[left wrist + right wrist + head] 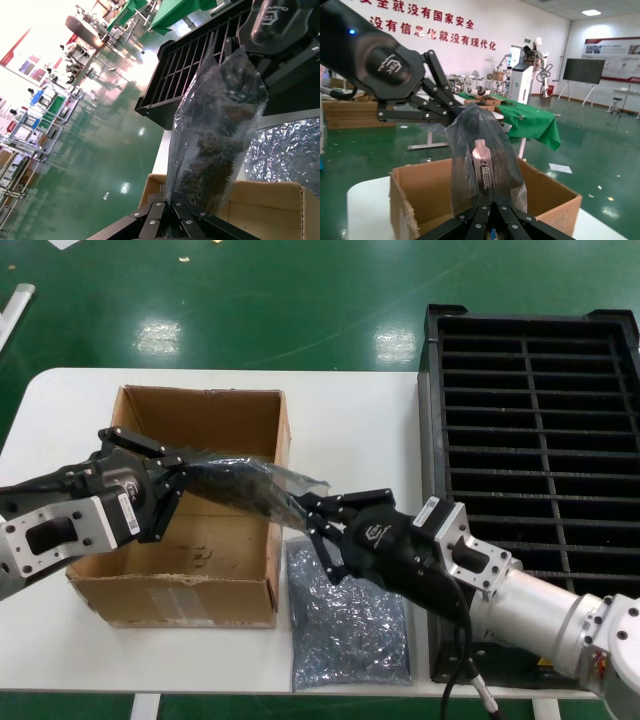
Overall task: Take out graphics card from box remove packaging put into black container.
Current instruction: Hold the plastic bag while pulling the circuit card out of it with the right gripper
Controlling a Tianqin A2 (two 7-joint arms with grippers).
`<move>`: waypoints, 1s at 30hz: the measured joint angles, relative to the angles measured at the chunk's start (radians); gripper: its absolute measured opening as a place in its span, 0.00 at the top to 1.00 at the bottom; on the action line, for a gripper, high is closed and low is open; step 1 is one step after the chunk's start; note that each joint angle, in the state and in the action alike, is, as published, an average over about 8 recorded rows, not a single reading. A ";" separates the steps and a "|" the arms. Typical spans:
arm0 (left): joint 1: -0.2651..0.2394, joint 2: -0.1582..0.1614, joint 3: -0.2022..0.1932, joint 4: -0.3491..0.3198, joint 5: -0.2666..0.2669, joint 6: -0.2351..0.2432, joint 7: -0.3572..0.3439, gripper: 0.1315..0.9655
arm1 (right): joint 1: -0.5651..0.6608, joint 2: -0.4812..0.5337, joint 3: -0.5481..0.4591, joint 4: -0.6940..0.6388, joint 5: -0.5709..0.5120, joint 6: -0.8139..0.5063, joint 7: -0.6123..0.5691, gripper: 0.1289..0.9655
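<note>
Nearest you, your right tool (312, 525) is pinched shut on one end of the packaging (245, 485), with the graphics card (483, 167) inside, its ported bracket toward that tool; your left tool (172, 485) is clamped on the opposite end. The bag hangs stretched between them above the box (190, 580) on the white surface (350, 420), probably so one end can be pulled free; the black container (540, 440) waits beyond, off to your right
</note>
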 joint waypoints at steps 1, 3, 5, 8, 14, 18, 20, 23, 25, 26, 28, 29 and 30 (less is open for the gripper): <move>0.000 0.000 0.000 0.000 0.000 0.000 0.000 0.99 | 0.001 0.000 -0.003 -0.001 -0.002 -0.002 0.005 0.99; 0.000 0.000 0.000 0.000 0.000 0.000 0.000 0.99 | 0.002 -0.001 -0.008 -0.002 -0.007 -0.004 0.014 0.99; 0.000 0.000 0.000 0.000 0.000 0.000 0.000 0.99 | 0.003 -0.002 -0.012 -0.004 -0.012 -0.004 0.021 0.99; 0.000 0.000 0.000 0.000 0.000 0.000 0.000 0.99 | 0.003 -0.004 -0.014 -0.005 -0.019 0.001 0.027 0.99; 0.000 0.000 0.000 0.000 0.000 0.000 0.000 0.99 | -0.003 -0.003 -0.013 0.002 -0.026 0.008 0.033 0.99; 0.000 0.000 0.000 0.000 0.000 0.000 0.000 0.99 | -0.004 -0.004 -0.013 -0.001 -0.026 0.005 0.033 0.96; 0.000 0.000 0.000 0.000 0.000 0.000 0.000 0.99 | -0.003 -0.007 -0.014 -0.006 -0.024 0.002 0.030 0.94; 0.000 0.000 0.000 0.000 0.000 0.000 0.000 0.99 | 0.001 -0.015 -0.016 -0.017 -0.022 -0.002 0.026 0.92; 0.000 0.000 0.000 0.000 0.000 0.000 0.000 0.99 | 0.006 -0.022 -0.017 -0.027 -0.020 -0.004 0.022 0.88; 0.000 0.000 0.000 0.000 0.000 0.000 0.000 0.99 | 0.008 -0.027 -0.017 -0.033 -0.019 -0.005 0.020 0.87; 0.000 0.000 0.000 0.000 0.000 0.000 0.000 0.99 | 0.015 -0.038 -0.018 -0.047 -0.016 -0.006 0.017 0.83; 0.000 0.000 0.000 0.000 0.000 0.000 0.000 0.99 | 0.019 -0.045 -0.018 -0.055 -0.015 -0.005 0.015 0.81; 0.000 0.000 0.000 0.000 0.000 0.000 0.000 0.99 | 0.023 -0.051 -0.018 -0.063 -0.014 -0.005 0.014 0.80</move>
